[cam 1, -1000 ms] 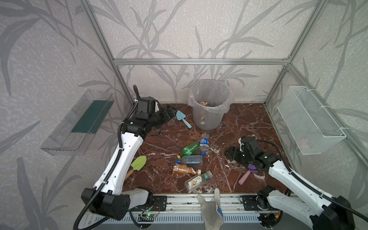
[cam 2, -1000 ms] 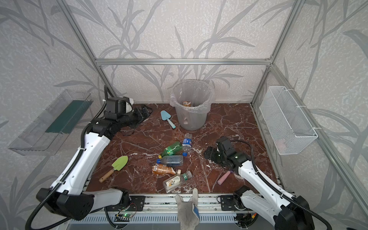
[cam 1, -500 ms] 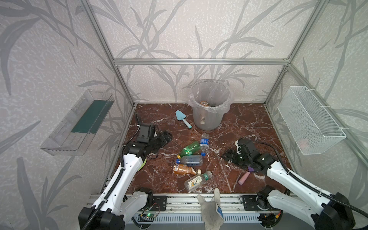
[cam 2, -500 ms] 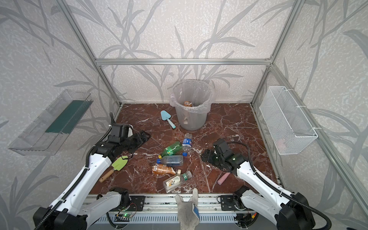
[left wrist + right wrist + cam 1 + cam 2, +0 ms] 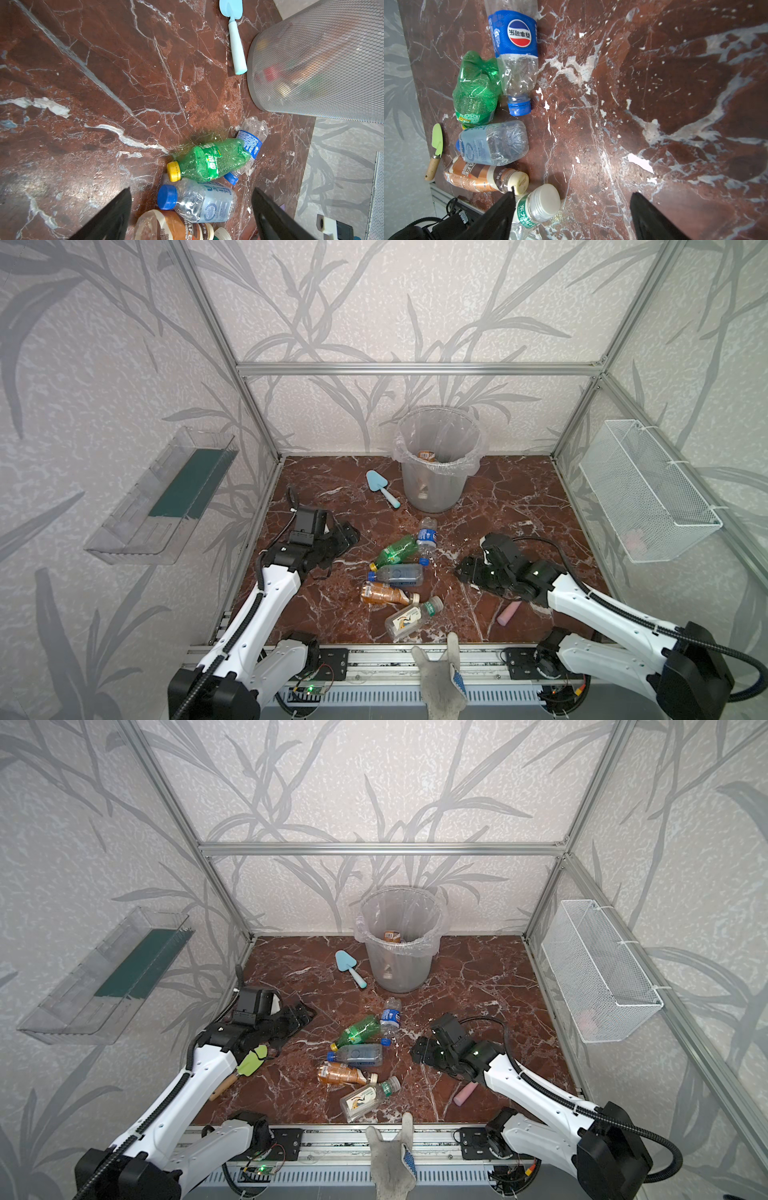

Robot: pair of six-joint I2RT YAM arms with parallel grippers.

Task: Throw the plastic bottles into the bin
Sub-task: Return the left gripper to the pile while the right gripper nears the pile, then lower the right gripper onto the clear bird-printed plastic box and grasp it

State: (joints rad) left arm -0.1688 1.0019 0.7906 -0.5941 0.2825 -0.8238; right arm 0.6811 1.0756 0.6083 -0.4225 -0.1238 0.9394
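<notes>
Several plastic bottles lie in a cluster mid-floor: a blue-labelled clear one (image 5: pixel 427 533), a green one (image 5: pixel 397 551), a clear one with a blue cap (image 5: pixel 397 574), a brown-orange one (image 5: pixel 380 594) and a white-labelled one (image 5: pixel 409 619). The bin (image 5: pixel 438 460) stands behind them with bottles inside. My left gripper (image 5: pixel 347 537) hangs open just left of the cluster, its jaws framing the blue-capped bottle (image 5: pixel 203 203) from above. My right gripper (image 5: pixel 465 570) is open and low to the right of the cluster, with the white-capped bottle (image 5: pixel 539 204) beside one finger.
A light-blue toy trowel (image 5: pixel 382 489) lies left of the bin. A green toy shovel (image 5: pixel 249 1063) lies under my left arm, and a pink handle (image 5: pixel 509 612) under my right. A wire basket (image 5: pixel 648 493) hangs on the right wall and a clear tray (image 5: pixel 166 497) on the left.
My left arm has swung down from high at the back left to low beside the bottles. My right gripper has edged left toward the cluster.
</notes>
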